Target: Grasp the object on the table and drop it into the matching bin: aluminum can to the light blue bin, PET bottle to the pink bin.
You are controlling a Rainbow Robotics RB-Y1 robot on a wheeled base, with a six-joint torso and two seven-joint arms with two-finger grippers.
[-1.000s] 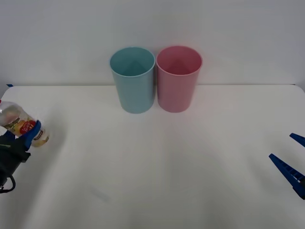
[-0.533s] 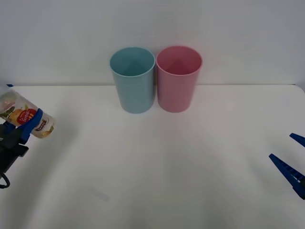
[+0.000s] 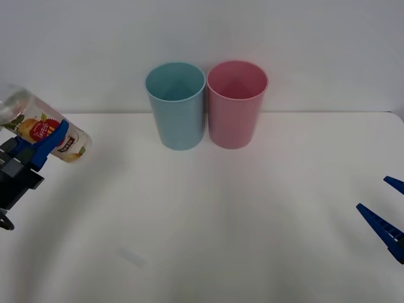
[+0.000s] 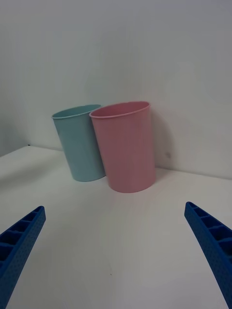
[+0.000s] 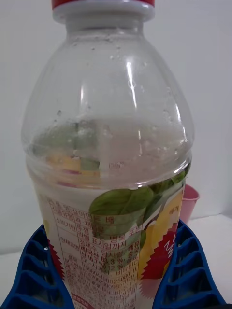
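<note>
My left gripper (image 3: 47,144) is shut on the PET bottle (image 3: 44,132), a small clear bottle with a red-and-yellow label, held tilted above the table's far left. Close up in the left wrist view, the bottle (image 5: 108,164) stands between the blue fingers (image 5: 186,275), its red cap at the top edge. The light blue bin (image 3: 176,105) and the pink bin (image 3: 237,103) stand side by side at the back centre, well to the right of the bottle. Both the pink bin (image 4: 125,145) and the light blue bin (image 4: 79,142) also appear ahead of my right gripper (image 4: 116,251), which is open.
The white table (image 3: 208,214) stretches bare between the bins and the front edge. My right gripper (image 3: 385,214) waits low at the right edge. A grey wall runs behind the bins.
My left gripper has lifted the bottle upward and slightly rightward, toward the bins. The right arm has not moved.
</note>
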